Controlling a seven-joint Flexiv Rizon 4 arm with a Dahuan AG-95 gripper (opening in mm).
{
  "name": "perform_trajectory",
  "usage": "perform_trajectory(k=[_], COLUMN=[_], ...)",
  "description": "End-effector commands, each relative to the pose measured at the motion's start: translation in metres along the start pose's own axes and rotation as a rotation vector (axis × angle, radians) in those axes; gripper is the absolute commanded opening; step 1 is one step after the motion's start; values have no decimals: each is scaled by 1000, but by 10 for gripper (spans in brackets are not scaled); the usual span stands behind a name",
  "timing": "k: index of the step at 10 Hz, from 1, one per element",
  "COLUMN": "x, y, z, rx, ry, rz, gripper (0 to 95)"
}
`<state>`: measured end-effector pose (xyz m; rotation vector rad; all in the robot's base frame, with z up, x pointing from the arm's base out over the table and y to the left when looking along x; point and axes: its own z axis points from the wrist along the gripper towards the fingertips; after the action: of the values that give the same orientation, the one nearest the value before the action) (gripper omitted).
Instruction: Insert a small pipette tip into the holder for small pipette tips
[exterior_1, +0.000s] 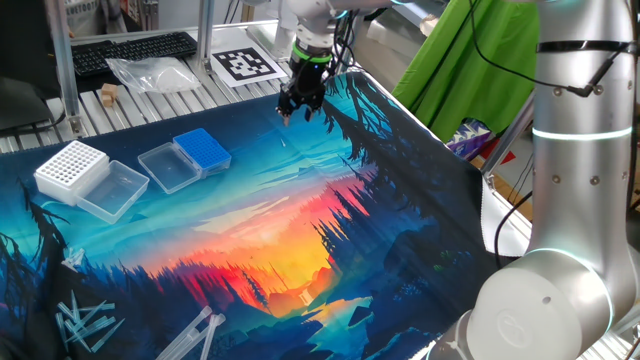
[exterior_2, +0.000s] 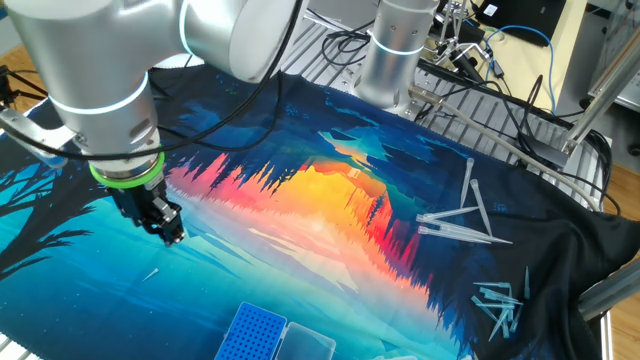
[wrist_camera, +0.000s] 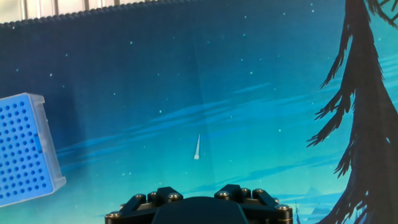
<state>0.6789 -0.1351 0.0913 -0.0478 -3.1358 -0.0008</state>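
Tip not yet picked up, rack waiting.

From one side, the gripper (exterior_1: 300, 104) hangs over the mat, jaws spread and empty, well apart from the blue holder (exterior_1: 202, 150). From the other side, the small pipette tip (exterior_2: 150, 273) lies near it. The hand view shows the tip flat, uninserted.

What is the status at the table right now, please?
Gripper open, empty, above mat. Small tip lying loose on mat, below it. Blue holder lid open, off to the side. Nothing between.
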Motion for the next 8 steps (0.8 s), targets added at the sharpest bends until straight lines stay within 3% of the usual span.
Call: perform_trajectory(k=[1, 5, 8], x=[-1, -4, -5], y=[-2, -3, -2], z=[3, 11, 15], rx=[3, 2, -2], ry=[-3, -5, -24], rz=[-1, -6, -2], gripper=[570, 570, 570])
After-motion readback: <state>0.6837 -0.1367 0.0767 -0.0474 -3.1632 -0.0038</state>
